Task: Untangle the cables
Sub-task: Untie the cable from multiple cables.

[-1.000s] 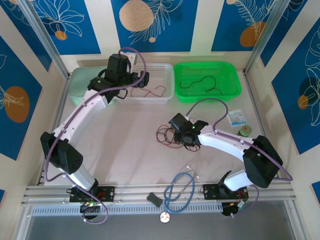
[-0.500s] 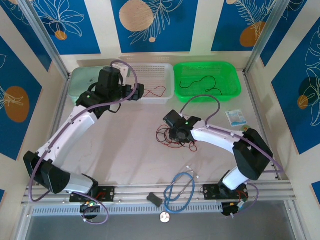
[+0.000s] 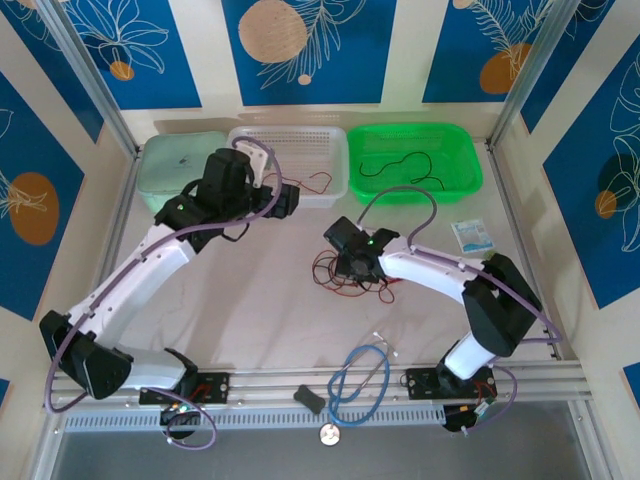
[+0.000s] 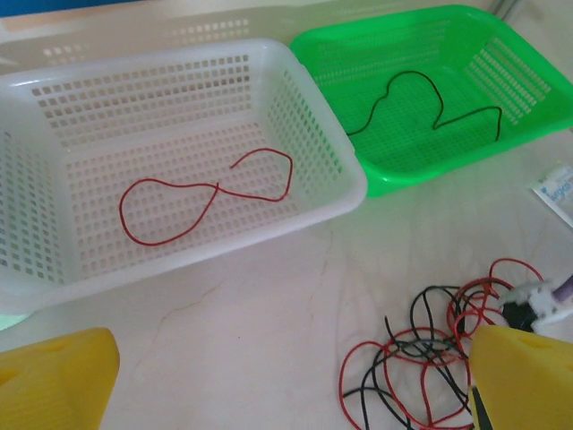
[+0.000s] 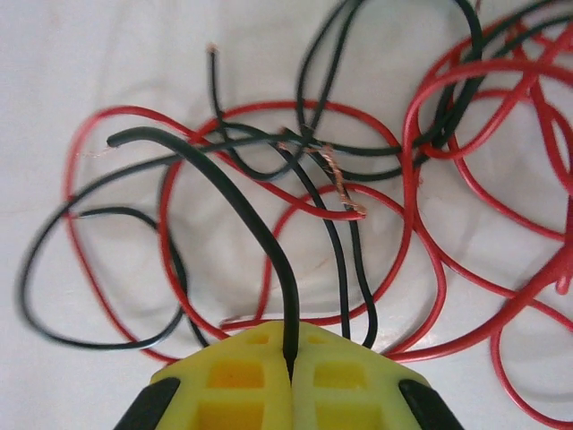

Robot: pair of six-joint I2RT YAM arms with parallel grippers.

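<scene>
A tangle of thin red and black cables (image 3: 345, 278) lies on the table's middle. My right gripper (image 3: 347, 263) is down on it, its yellow fingers shut on one black cable (image 5: 243, 213) that runs up out of the closed jaws (image 5: 291, 358). The other loops (image 5: 410, 202) lie spread beneath. My left gripper (image 3: 290, 198) hovers open just in front of the white basket (image 3: 290, 133), nothing between its yellow fingers (image 4: 54, 381). From the left wrist, the tangle (image 4: 425, 354) lies at lower right. One red cable (image 4: 206, 188) lies in the white basket, and one black cable (image 4: 421, 103) in the green basket (image 3: 470, 172).
A pale green lidded box (image 3: 180, 158) stands left of the white basket. A thick blue looped tube (image 3: 360, 380) lies near the front edge beside a small dark object (image 3: 308, 397). A small packet (image 3: 470, 235) rests at the right. Frame posts bound the table.
My right gripper has closed on the black cable in the tangle. My left arm has drawn back from over the white basket toward the table's middle, staying open.
</scene>
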